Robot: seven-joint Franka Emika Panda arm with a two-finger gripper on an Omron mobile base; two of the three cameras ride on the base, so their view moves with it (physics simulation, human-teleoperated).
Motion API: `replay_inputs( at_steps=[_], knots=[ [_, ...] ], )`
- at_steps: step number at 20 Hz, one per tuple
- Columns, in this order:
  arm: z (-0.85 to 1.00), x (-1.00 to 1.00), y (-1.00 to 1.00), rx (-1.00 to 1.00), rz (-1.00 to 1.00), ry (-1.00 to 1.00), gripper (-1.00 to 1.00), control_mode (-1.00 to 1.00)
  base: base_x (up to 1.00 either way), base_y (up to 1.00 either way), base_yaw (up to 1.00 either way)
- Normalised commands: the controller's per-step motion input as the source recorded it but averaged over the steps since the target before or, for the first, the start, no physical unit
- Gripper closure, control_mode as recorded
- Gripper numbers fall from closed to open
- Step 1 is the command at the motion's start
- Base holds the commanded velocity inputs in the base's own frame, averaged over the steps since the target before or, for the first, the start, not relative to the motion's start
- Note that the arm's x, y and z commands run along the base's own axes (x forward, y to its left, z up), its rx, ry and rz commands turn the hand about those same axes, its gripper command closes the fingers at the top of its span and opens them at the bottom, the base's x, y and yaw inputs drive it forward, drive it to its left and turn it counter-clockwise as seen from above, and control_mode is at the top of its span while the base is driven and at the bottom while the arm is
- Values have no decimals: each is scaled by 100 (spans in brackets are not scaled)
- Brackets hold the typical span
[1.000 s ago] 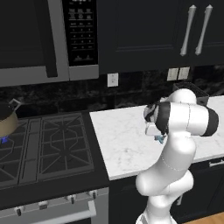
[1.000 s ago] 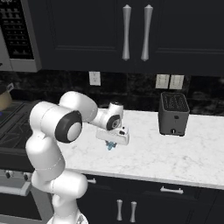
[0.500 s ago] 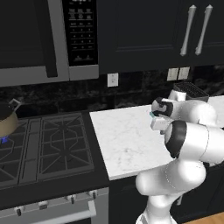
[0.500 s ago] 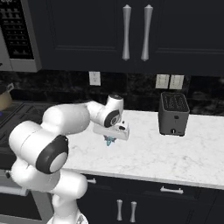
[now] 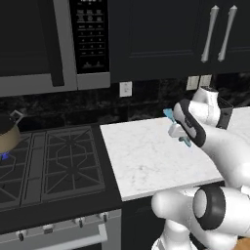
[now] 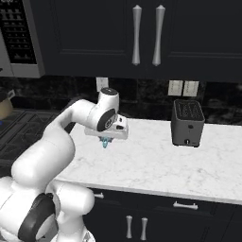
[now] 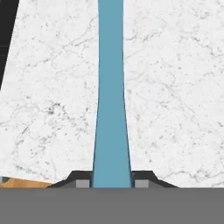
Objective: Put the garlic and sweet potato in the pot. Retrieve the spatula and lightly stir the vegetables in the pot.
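The hand point(image 7: 111, 183) is clamped tight on the spatula point(image 7: 111, 100), its two dark fingertips point(image 7: 82, 183) pressed against either side of the light blue shaft. In the hand view the spatula runs from 6 o'clock straight up to 12 o'clock and is cut off by the top edge, so its far end cannot be seen. Beneath it lies the white marble surface point(image 7: 175, 87).

In the left base view the hand point(image 5: 178, 131) sits above the surface point(image 5: 146, 161), largely masked by the arm's own wrist; small blue pieces of the spatula point(image 5: 168, 114) show at either end of it. In the right base view the hand point(image 6: 106, 140) hangs over the surface point(image 6: 156, 165), with a blue tip of the spatula point(image 6: 105, 143) visible below it.

The pot point(image 5: 7, 133) stands on the stove point(image 5: 53, 166) at 9 o'clock in the left base view, cut off by the frame edge; its contents cannot be made out. A toaster point(image 6: 187, 124) stands at 3 o'clock of the hand in the right base view.
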Motion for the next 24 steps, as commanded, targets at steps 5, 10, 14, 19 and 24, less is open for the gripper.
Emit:
replay_inputs(
  at_steps=[5, 10, 14, 19, 24],
  knots=[
    [63, -54, 60, -8, 18, -23, 100, -100, 0, 0, 0],
    [46, -51, 40, -7, 20, -23, 100, -100, 0, 0, 0],
    [53, -31, 11, -4, 18, -3, 100, -100, 0, 0, 0],
    [34, -25, 19, -8, 14, 5, 100, -100, 0, 0, 0],
    [0, 0, 5, -1, 8, 10, 100, -100, 0, 0, 0]
  ],
)
